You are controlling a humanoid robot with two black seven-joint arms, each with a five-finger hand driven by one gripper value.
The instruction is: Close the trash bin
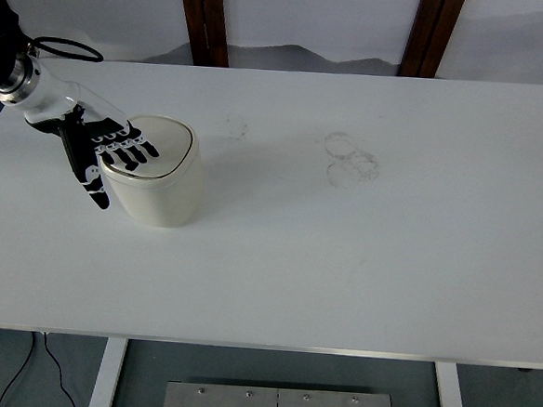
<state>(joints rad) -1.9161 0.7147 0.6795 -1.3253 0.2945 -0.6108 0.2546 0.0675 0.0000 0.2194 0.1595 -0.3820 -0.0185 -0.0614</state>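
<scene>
Lid down, bin looks shut.
My left hand [107,151] lies flat, fingers spread, gripping nothing, on the bin [157,179] lid to seat it; desk [361,256] carries the load.

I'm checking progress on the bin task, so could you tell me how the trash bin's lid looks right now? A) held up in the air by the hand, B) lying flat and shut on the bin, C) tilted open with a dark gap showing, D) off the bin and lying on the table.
B: the lid sits flat on the trash bin with no gap, the left hand resting open-fingered on it.
</scene>
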